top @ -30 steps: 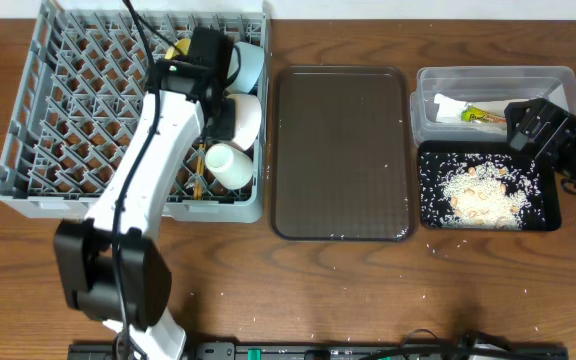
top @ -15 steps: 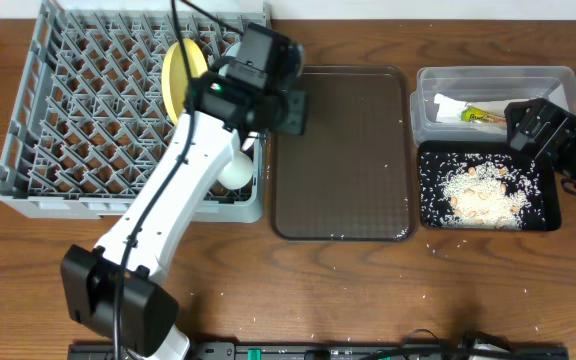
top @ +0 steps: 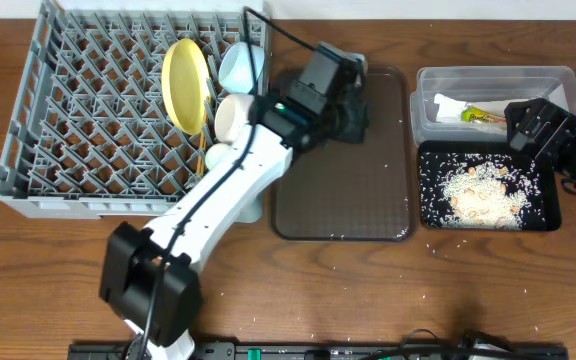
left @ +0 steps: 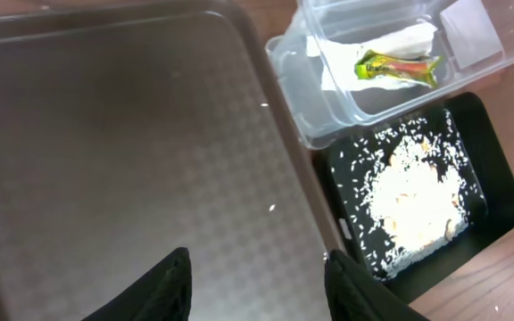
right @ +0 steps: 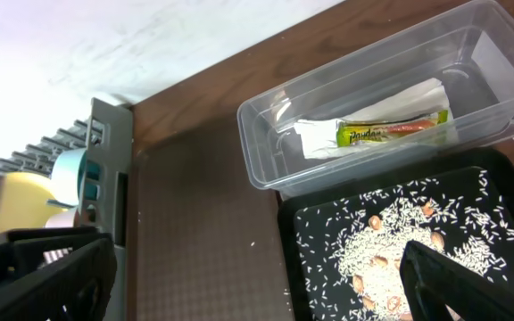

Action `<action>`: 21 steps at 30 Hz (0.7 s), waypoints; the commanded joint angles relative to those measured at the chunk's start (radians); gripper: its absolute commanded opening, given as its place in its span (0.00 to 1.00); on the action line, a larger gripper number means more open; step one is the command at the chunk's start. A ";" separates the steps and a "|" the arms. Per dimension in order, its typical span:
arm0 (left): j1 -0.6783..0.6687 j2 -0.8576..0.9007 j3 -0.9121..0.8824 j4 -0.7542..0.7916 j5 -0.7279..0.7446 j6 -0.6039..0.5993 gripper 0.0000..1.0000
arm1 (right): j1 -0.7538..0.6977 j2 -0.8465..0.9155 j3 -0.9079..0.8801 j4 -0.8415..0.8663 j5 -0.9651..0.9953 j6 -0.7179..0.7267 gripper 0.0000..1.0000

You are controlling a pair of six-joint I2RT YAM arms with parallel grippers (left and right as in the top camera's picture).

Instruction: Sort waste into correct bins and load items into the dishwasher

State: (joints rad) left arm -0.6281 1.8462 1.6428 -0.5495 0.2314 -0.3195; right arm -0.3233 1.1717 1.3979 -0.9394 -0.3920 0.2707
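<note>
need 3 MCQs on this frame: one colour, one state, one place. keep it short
1. The plate standing in the dish rack is: A) yellow B) red C) black
2. The left gripper, above the brown tray, has its jaws: A) shut tight B) apart, nothing between them C) out of view
3. The snack wrapper lies: A) in the dish rack B) on the brown tray C) in the clear tub

Answers:
1 A: the overhead view shows a yellow disc on edge in the rack.
2 B: the left wrist view shows only tray surface between its fingers.
3 C: it rests on the napkin inside the tub.
</note>
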 commanded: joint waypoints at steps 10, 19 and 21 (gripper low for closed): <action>0.001 0.004 0.043 0.029 -0.003 -0.034 0.50 | -0.005 0.003 0.008 0.000 -0.001 0.005 0.99; 0.000 0.004 0.045 0.048 -0.003 -0.034 0.50 | -0.005 0.003 0.008 0.000 -0.001 0.005 0.99; 0.000 0.003 0.047 0.026 -0.003 -0.033 0.50 | -0.005 0.003 0.008 0.000 -0.001 0.005 0.99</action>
State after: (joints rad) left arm -0.6296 1.8500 1.6505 -0.5041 0.2306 -0.3443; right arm -0.3233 1.1717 1.3979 -0.9394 -0.3920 0.2707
